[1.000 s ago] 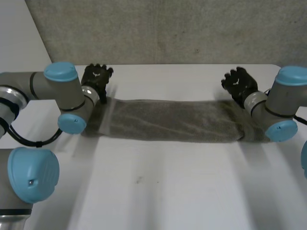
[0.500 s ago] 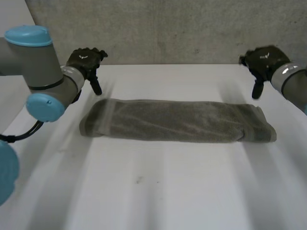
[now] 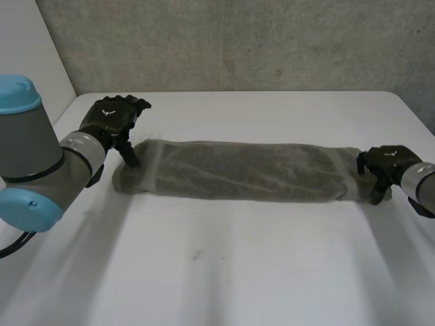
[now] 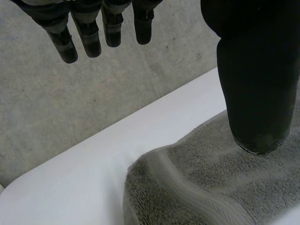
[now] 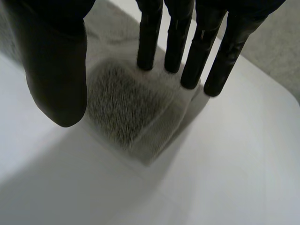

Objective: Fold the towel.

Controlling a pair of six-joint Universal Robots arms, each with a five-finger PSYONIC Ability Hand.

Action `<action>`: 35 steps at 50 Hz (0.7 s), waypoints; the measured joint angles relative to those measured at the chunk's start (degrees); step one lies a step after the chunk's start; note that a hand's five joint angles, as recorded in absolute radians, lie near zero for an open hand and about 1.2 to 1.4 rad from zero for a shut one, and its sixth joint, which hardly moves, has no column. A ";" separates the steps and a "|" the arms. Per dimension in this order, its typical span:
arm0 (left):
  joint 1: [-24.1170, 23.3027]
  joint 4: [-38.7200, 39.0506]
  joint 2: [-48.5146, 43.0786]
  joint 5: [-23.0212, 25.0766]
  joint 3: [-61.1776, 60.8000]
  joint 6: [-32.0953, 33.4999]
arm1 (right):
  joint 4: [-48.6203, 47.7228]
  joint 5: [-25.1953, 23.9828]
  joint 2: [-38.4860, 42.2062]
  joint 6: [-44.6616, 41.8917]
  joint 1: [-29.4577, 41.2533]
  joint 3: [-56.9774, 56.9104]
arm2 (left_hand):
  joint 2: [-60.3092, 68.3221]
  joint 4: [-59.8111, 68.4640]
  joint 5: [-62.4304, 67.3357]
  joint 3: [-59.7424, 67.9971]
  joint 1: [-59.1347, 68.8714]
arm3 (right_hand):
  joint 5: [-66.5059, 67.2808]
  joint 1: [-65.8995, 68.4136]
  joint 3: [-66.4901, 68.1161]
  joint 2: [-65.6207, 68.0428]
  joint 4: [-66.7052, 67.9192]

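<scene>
Towel (image 3: 245, 171) folded to long grey strip, flat across counter (image 3: 238, 272). L hand (image 3: 112, 121) at towel's left end: thumb (image 4: 257, 93) tip over the cloth, contact unclear; fingers (image 4: 89, 35) straight, wide of thumb, holding nothing. R hand (image 3: 385, 165) at towel's right end: fingers straight, tips at end corner, thumb apart, nothing gripped.

White table (image 3: 224, 272), rough grey concrete wall (image 3: 238, 41) behind its far edge, plain white panel (image 3: 27, 61) beyond its left corner
</scene>
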 measured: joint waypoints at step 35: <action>0.11 0.71 2.39 -0.05 -6.00 -0.10 | -2.88 7.48 0.83 -17.87 -5.84 -17.26 | -0.04 0.00 -0.02 0.03 0.00 | 44.34 44.36 44.32 43.39 44.86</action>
